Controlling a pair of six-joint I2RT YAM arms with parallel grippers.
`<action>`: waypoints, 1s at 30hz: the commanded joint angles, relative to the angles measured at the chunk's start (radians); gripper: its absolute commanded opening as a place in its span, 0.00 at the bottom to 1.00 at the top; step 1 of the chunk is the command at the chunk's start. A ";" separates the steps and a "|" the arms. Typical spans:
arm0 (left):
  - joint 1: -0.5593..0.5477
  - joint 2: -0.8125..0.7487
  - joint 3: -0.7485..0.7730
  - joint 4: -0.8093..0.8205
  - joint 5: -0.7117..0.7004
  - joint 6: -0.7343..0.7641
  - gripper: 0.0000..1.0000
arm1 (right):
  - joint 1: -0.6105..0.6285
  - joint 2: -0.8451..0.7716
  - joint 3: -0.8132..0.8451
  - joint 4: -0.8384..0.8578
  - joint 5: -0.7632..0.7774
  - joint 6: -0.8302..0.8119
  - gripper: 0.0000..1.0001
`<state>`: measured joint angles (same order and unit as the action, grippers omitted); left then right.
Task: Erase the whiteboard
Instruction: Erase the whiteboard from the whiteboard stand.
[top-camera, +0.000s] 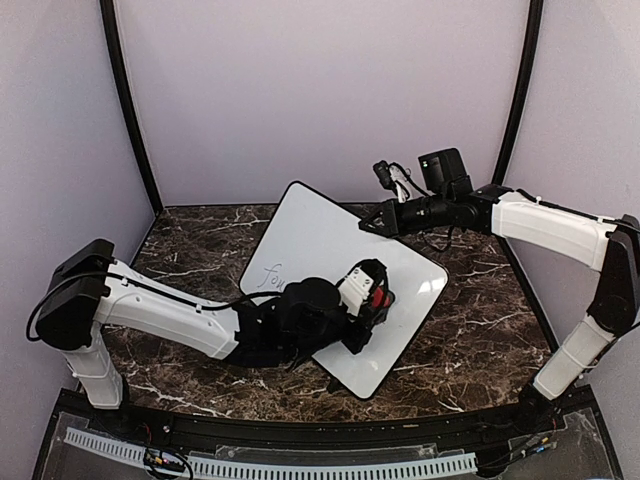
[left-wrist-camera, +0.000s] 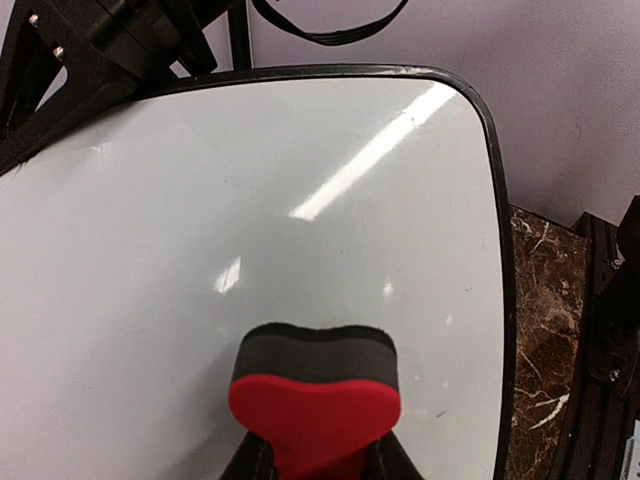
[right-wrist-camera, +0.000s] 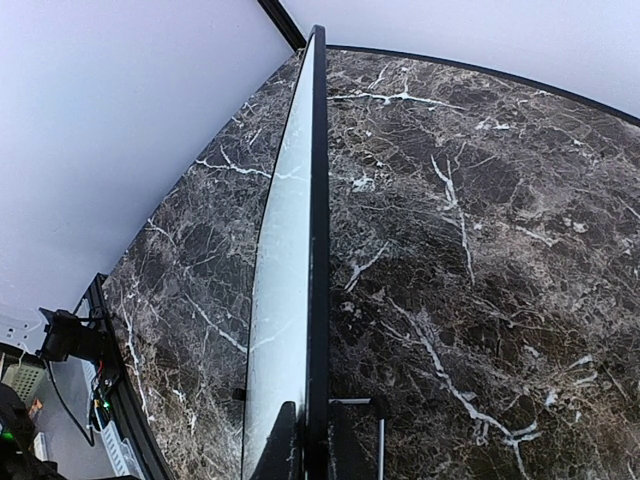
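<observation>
Clamping a red eraser (left-wrist-camera: 315, 405) in the left pincer (left-wrist-camera: 320, 462), squeezing it by the sides and pressing its grey felt face down onto the whiteboard (left-wrist-camera: 200, 220). Pinching the board's thin black rim in the right pincer (right-wrist-camera: 315, 445), fully closing on that edge, across the board from the left pincer, and steadying it over the dark marble tabletop (top-camera: 480, 330).

Looking ahead of the left pincer: finding only clean, glossy white out to the rounded corner, with no ink showing in the wrist view. Looking behind the left pincer, back along its own arm: finding blue-grey handwriting (top-camera: 272, 272) near the board's edge, running partly under the arm and so hiding its full extent.

Judging the task as well under way but not finishing yet: seeing most of the visible surface wiped, and leaving the scrawl behind the pincer to rub off. Calling, most likely, for dragging the eraser back toward that edge while holding the rim firm. Not settling, from the edge-on right wrist view, flat resting versus slight tilting of the board.
</observation>
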<state>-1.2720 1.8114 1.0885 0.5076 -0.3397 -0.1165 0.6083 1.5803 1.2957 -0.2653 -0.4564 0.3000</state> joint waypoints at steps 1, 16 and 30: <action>-0.001 0.027 -0.052 -0.177 -0.012 -0.026 0.00 | 0.059 0.058 -0.041 -0.025 -0.013 -0.109 0.00; 0.050 0.098 0.198 -0.187 -0.082 0.059 0.00 | 0.059 0.055 -0.042 -0.025 -0.021 -0.108 0.00; -0.024 0.090 0.047 -0.240 -0.047 0.020 0.00 | 0.054 0.060 -0.041 -0.022 -0.025 -0.107 0.00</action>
<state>-1.2823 1.8614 1.2400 0.3962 -0.3969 -0.0708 0.6067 1.5860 1.2968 -0.2581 -0.4625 0.2916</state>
